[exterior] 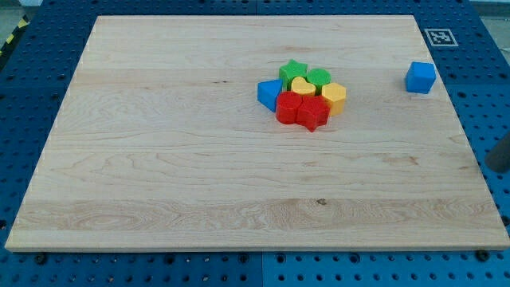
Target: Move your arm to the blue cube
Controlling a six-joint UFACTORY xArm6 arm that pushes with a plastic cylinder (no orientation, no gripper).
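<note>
**Blue cube alone near the desk's right edge, rod barely in view**

The arm carries no jaws at all, so there is nothing to open, close or hold; it ends in a plain dark rod. Only a blurred dark sliver of that rod point(500, 153) shows at the view's right margin, just off the desk's right edge. Its tip cannot be made out, so the tip's exact place relative to the blocks cannot be told.

The blue cube point(421, 77) sits on the wooden desk point(159, 159) close to its right edge, in the upper part of the view. It lies up and to the view's left of the dark sliver, near it but clearly apart. Nothing touches the cube. A small black-and-white marker point(439, 37) is stuck at the desk's top right corner, above the cube.

The remaining blocks are bunched together near the middle of the desk, well apart from the cube and farther still from the rod, toward the view's left. A blue triangular block point(270, 94) forms the cluster's left side. A green star point(293, 72) and a second green block point(319, 78) of rounded outline sit along its top. A yellow heart point(302, 85) lies in the centre, and a yellow hexagonal block point(334, 97) closes the right side. Two red blocks fill the bottom: a red rounded block point(288, 108) and a red star point(312, 114), pressed against each other.

The desk rests on a blue perforated surface point(48, 32).
</note>
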